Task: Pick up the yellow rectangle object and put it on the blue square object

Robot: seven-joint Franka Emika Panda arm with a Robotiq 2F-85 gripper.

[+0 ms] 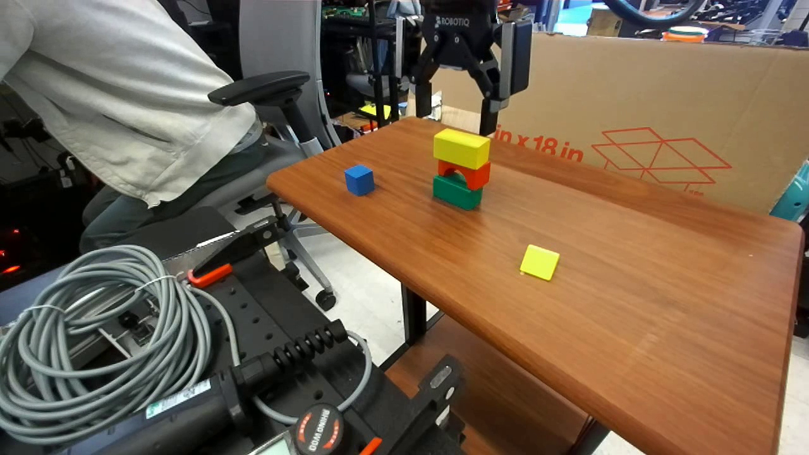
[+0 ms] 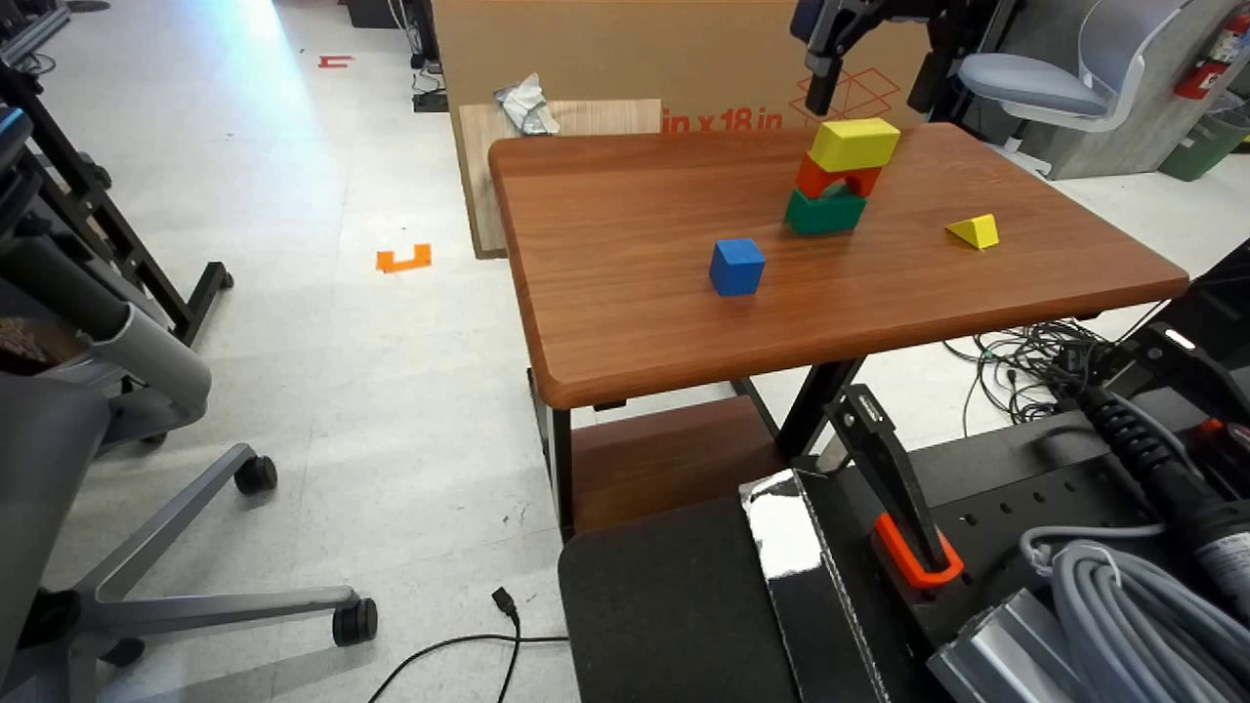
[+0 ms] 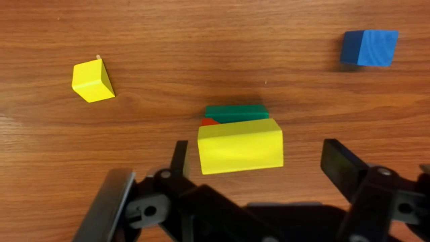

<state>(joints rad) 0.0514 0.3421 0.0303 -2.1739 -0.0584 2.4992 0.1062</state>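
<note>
We find the yellow block (image 1: 461,150) lying on top of a red arch (image 1: 478,175), which rests on a green block (image 1: 456,193); the blue cube (image 2: 737,269) stands on the table (image 2: 635,322), well apart from them. The claw (image 1: 456,110) hangs higher than the yellow block, touching nothing, its fingers (image 3: 179,154) spread wide with nothing in their grip. We judge the step in hand to be lining up for the grasp. In the wrist view the block shows lengthwise between the fingers, with the narrower gap at its left end, so we should shift slightly that way before lowering (otherwise one finger may push first and slide the block off the arch). Then we should descend straight, squeeze gently at block height, and lift vertically, leaving the yellow wedge (image 2: 977,233) alone.
</note>
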